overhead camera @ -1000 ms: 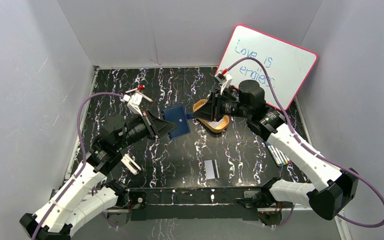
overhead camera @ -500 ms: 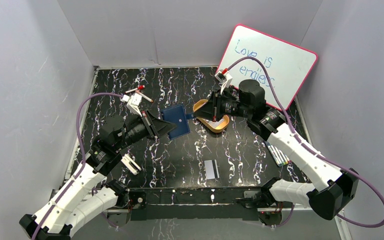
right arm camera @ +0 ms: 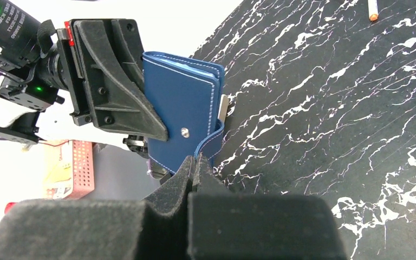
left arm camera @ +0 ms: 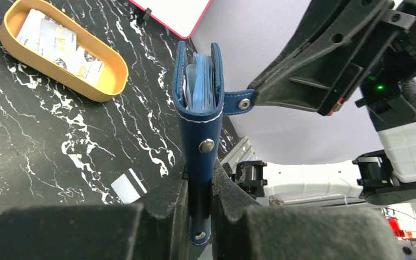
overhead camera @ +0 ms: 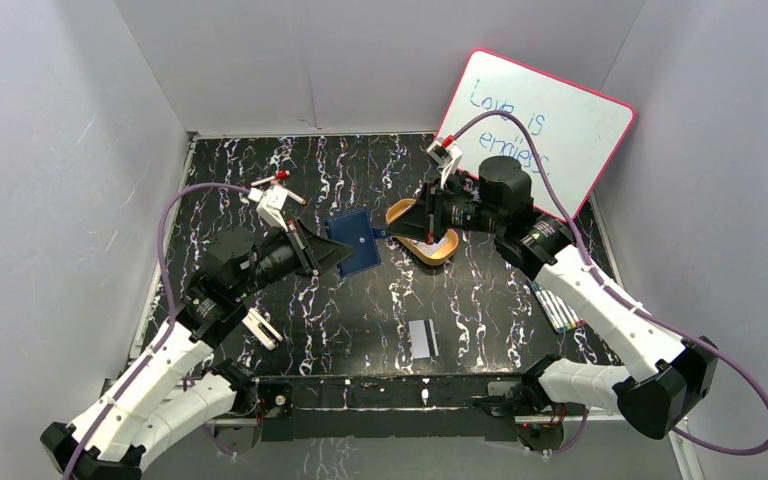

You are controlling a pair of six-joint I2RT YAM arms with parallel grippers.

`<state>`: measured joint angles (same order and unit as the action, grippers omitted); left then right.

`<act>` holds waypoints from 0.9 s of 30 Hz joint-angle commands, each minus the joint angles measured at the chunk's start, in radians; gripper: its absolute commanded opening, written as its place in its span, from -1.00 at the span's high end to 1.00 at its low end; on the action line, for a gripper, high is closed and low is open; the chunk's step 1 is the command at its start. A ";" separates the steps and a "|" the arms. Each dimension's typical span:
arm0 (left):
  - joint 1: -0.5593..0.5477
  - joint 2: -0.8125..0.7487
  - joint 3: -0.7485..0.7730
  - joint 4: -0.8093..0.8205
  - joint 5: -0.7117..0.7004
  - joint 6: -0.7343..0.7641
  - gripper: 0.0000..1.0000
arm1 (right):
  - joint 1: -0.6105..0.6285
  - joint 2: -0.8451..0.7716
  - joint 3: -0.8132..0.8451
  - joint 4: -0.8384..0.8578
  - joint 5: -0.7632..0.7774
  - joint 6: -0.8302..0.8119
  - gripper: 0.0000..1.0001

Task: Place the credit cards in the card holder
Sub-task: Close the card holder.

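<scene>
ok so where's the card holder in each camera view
top external: card holder near centre, between the two arms.
left wrist: card holder at centre, upright and edge-on, lower end clamped by the left fingers.
right wrist: card holder left of centre, flat blue face showing.
shared landmark: its snap tab, pinched by the right fingers.
</scene>
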<state>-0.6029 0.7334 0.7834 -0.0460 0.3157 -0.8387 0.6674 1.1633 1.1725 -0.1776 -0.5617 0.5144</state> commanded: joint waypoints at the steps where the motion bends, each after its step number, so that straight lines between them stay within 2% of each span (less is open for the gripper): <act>1: 0.005 0.029 0.053 0.027 -0.021 0.040 1.00 | 0.002 -0.015 0.044 0.022 -0.019 -0.045 1.00; 14: 0.005 0.104 0.088 0.078 -0.118 0.069 1.00 | 0.066 -0.034 0.030 0.006 0.221 -0.120 1.00; 27: 0.001 0.159 0.114 0.077 -0.131 0.076 1.00 | 0.098 0.011 0.050 0.042 0.287 -0.091 1.00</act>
<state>-0.6041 0.8963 0.8471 -0.0082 0.2192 -0.7773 0.7517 1.1728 1.1728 -0.1829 -0.2916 0.4076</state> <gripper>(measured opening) 0.098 0.011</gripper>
